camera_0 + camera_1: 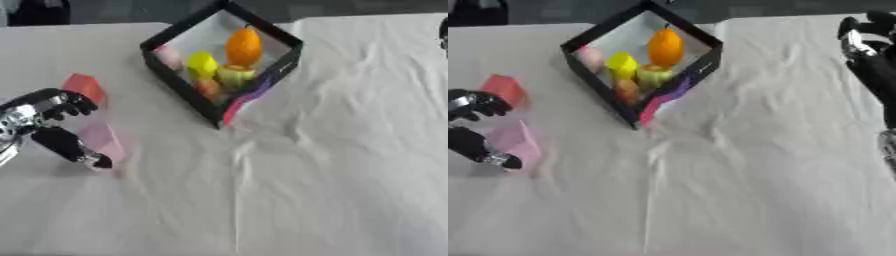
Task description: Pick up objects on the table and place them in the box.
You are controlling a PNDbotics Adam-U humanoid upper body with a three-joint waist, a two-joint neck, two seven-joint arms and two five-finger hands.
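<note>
My left hand (44, 122) is at the left edge of the white cloth-covered table (332, 175). Its fingers (72, 104) are curled above and its thumb (74, 149) reaches below, forming an open C. A pale pink block (103, 140) sits in the gap of that C, just beside the thumb tip. I cannot tell whether any finger touches it; the hand has not closed round it, so its state is curled and grasping nothing.

A red block (83, 86) lies on the cloth just beyond my left fingers, on their far side. It is near the knuckles and apart from the pink block.

To the right of my left fingers, and farther away, stands the black-walled box (179, 82) with a white floor, set corner-on to me. Inside it:
- a pink piece (168, 56) against the left wall;
- a yellow piece (201, 64) beside it;
- an upright orange fruit shape (243, 46) toward the far side;
- a yellow-green round item (234, 75) below the orange one;
- a small orange-red item (208, 88) near the front wall.

A pink and purple strip (249, 97) shows along the box's near right wall, by the front corner.

My right hand (866, 42) is at the far right edge, well apart from the box. Its fingers are loosely bent and released, with nothing in them.
</note>
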